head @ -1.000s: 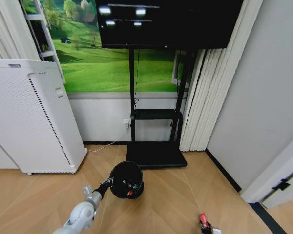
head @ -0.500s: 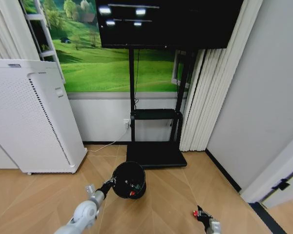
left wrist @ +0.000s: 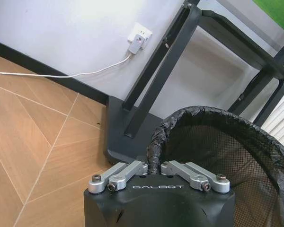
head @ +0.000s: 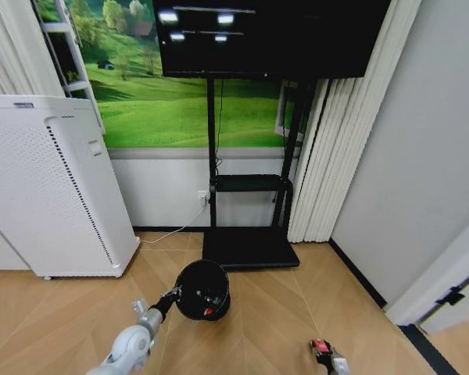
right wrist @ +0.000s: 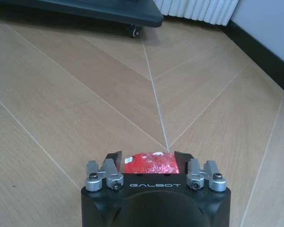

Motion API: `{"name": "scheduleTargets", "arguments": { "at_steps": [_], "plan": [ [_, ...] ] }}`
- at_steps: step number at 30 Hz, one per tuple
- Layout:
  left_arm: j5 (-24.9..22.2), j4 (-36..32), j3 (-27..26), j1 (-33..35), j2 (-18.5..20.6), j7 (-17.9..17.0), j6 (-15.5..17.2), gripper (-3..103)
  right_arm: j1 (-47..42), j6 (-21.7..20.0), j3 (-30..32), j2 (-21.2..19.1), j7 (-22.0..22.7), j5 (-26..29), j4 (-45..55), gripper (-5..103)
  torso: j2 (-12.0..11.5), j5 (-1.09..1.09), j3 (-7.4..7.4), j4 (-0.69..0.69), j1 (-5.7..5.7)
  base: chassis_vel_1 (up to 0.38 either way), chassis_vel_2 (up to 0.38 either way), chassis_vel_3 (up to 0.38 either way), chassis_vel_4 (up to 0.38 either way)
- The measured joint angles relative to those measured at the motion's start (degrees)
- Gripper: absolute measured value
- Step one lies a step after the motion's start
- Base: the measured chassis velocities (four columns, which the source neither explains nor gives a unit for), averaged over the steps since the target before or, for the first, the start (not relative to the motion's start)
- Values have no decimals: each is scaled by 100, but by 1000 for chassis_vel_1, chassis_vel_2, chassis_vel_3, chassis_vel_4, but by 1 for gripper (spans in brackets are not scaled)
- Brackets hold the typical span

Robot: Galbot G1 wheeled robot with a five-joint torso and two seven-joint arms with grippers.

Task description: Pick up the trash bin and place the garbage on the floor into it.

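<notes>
Black mesh trash bin (head: 202, 290) sits by the TV stand (head: 250, 248), its rim pinched by the left pincer (left wrist: 154, 166), while the right pincer (right wrist: 150, 161) clamps a red wrapper (right wrist: 150, 163) above the floor (right wrist: 61, 94).

Even, bright room light; ceiling lamps glare as white patches on the dark screen (head: 266, 35). Soft shadows under the stand. Head view bows at its edges.
</notes>
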Motion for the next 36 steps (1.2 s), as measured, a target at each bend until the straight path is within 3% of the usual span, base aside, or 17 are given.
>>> {"name": "scheduleTargets", "arguments": {
  "at_steps": [1, 7, 11, 19, 21, 36],
  "plan": [
    [0, 0, 0, 0, 0, 0, 0, 6, 0, 0, 0, 0, 0, 0, 0, 63, 0, 0, 0, 0, 0, 0, 0, 0, 0],
    [0, 7, -2, 20, 12, -6, -11, 6, 369, -11, -64, 126, 101, 17, -437, 90, 0, 0, 0, 1, 0, 0, 0, 0, 0],
    [-2, 12, -9, 22, 13, -13, -14, 6, 565, -54, -95, 191, 168, 23, -625, 99, 0, 0, 0, 1, 0, 0, 0, 0, 0],
    [-16, 24, -22, 20, 17, -18, -20, 6, 787, -61, -123, 223, 186, -37, -931, 103, 0, 0, 0, 1, 0, 0, 0, 0, 0],
    [-18, 28, -27, 20, 17, -18, -24, 6, 830, -61, -112, 236, 244, -37, -1049, 99, 0, 0, 0, 1, 0, 0, 0, 0, 0],
    [-14, 62, -6, 7, -23, -6, -32, 6, 635, -3, 23, 167, 311, 101, -1113, 93, 0, 0, 0, 0, 0, 0, 0, 0, 0]
  ]
}}
